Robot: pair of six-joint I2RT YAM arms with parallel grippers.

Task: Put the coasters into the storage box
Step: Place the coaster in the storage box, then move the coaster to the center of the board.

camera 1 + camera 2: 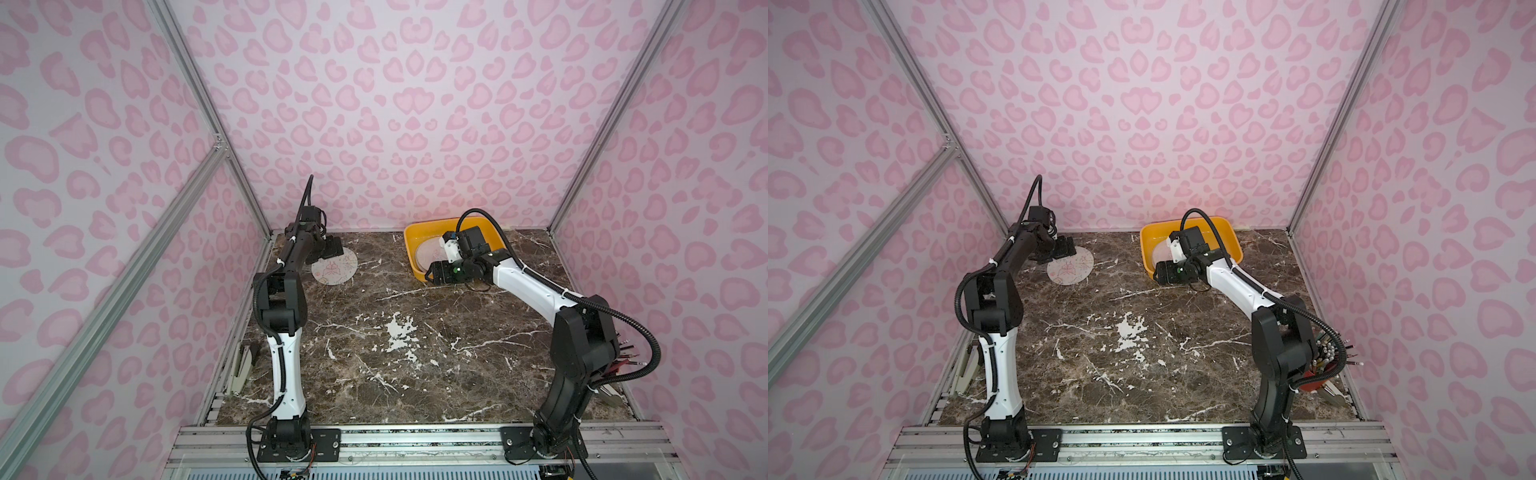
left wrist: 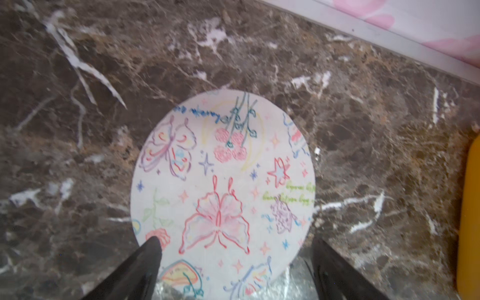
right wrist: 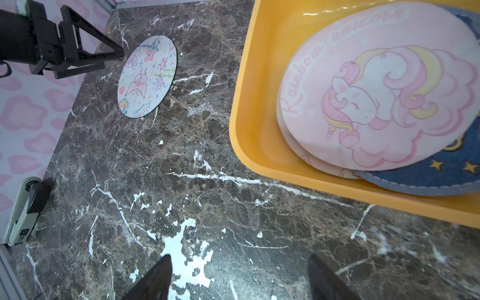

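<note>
**One coaster out on the marble, three showing in the box**

The butterfly coaster lies flat on the dark marble table near the far left corner. It is well apart from the storage box, which sits at the far edge toward the right, close to the pink-patterned back wall. In both top views the left arm's tool partly covers the disc.

In the left wrist view the left gripper hangs over one side of this coaster with its jaws spread wide. One black fingertip overlaps the disc's edge, and the other stands just outside the rim on the opposite side. Neither tip touches the disc, and nothing is clamped.

The right gripper is likewise spread wide and empty. It is above bare marble, near the box's long wall on the side facing the table's middle.

The right wrist view looks into the yellow-orange box, where three coasters overlap in a loose pile. A pink unicorn coaster is on top. A pale coaster peeks out beneath it, and a blue coaster with gold stars lies under both.

A stapler rests at the table's left edge. A red cup of pencils stands at the right edge, just behind the right arm
</note>
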